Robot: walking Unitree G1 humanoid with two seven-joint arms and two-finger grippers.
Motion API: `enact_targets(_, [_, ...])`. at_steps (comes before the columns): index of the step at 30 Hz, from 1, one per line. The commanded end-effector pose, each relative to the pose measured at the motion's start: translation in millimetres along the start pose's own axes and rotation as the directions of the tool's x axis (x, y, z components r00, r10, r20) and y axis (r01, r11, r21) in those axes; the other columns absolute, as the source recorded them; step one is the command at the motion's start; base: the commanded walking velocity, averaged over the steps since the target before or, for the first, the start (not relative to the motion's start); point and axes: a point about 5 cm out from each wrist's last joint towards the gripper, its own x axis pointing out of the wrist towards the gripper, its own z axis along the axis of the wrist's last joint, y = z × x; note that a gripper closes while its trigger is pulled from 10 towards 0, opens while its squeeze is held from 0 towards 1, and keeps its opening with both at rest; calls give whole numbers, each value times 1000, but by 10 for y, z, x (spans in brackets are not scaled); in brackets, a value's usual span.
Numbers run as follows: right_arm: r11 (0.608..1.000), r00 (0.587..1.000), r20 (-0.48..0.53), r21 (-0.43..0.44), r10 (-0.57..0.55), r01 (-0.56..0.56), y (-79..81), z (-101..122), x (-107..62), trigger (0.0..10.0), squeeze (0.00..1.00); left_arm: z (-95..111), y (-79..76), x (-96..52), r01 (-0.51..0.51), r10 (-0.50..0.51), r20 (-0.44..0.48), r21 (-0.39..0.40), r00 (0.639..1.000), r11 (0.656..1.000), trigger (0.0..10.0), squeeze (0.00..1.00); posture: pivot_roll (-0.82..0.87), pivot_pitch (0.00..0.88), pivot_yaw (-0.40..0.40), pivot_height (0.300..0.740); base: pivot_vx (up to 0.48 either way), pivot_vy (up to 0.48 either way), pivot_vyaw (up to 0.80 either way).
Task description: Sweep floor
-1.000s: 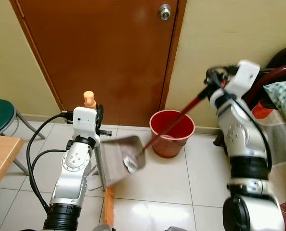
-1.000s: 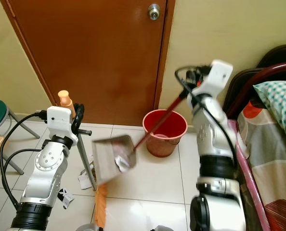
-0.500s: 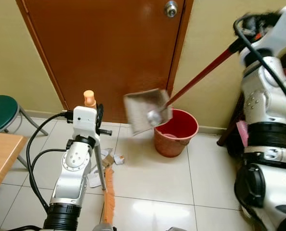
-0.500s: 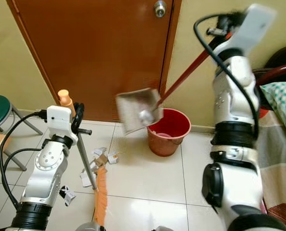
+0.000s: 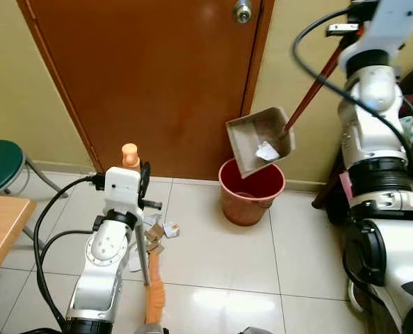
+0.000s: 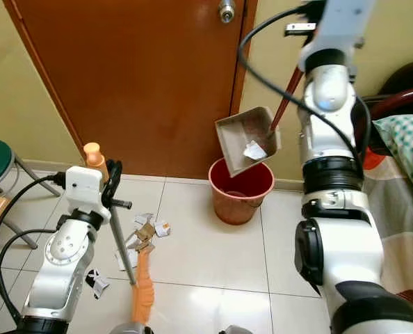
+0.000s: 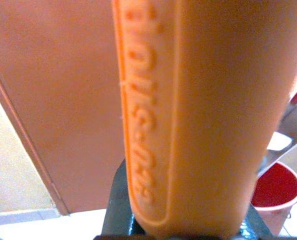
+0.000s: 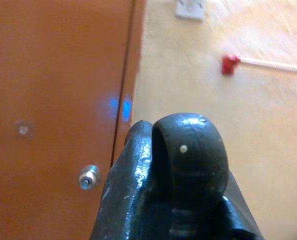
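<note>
The right tool [image 5: 351, 28], clamped on the long red handle, holds the grey dustpan [image 5: 261, 140] with its paper scrap above the red bucket [image 5: 252, 191]; tip it slowly, lip over the rim. The left tool [image 5: 138, 182] grips the orange-capped broom [image 5: 143, 240] upright beside litter [image 5: 158, 231] left on the floor. The right tool's fingers are cut off at the frame edge, so their closure is judged.

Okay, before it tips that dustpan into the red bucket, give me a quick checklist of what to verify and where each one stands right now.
1. Dustpan over the red bucket: ok, it hangs above the rim.
2. Scrap still in the pan: ok, white paper lies in its lower corner.
3. Right gripper's hold on the dustpan's red handle: cannot tell, the fingers are hidden.
4. Left gripper keeping the broom upright: ok, orange handle top above the wrist.
5. Floor swept: not ok, paper bits remain by the bristles.
</note>
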Motion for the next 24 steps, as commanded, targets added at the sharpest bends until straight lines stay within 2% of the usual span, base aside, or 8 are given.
enact_targets(1, [999, 991, 124, -35, 43, -39, 98, 200, 47, 10000, 0, -17, -53, -17, 6, -7, -22, -26, 1000, 1000, 10000, 0, 33, 45, -29, 740, 0, 0, 0])
enact_targets(5, [992, 988, 97, -58, 120, -114, 248, 49, -91, 10000, 0, -13, -75, -70, 4, -5, -24, -32, 1000, 999, 10000, 0, 30, 68, -45, 740, 0, 0, 0])
enact_targets(8, [957, 961, 122, -183, 250, -225, 422, -44, -209, 10000, 0, -25, -92, -93, 8, -9, -36, -37, 999, 999, 10000, 0, 28, 75, -57, 740, 0, 0, 0])
enact_targets(10, [934, 940, 147, -234, 308, -269, 489, -54, -272, 10000, 0, 1, -139, -134, 22, -23, -33, -39, 999, 999, 10000, 0, 26, 94, -66, 740, 0, 0, 0])
enact_targets(14, [936, 939, 141, -212, 313, -280, 517, -72, -289, 10000, 0, 7, -161, -156, 19, -21, -39, -47, 999, 999, 10000, 0, 26, 107, -72, 740, 0, 0, 0])
enact_targets(20, [927, 920, 166, -193, 354, -322, 657, -52, -349, 10000, 0, -17, -163, -229, 7, -10, -64, -52, 998, 999, 10000, 0, 30, 131, -78, 740, 0, 0, 0])
enact_targets(23, [939, 919, 205, -138, 337, -313, 716, 52, -345, 10000, 0, -13, -155, -258, 6, -10, -72, -51, 997, 999, 10000, 0, 37, 146, -72, 740, 0, 0, 0])
enact_targets(24, [955, 924, 243, -49, 296, -293, 738, 200, -304, 10000, 0, -9, -151, -267, 6, -10, -74, -49, 997, 999, 10000, 0, 37, 146, -72, 740, 0, 0, 0])
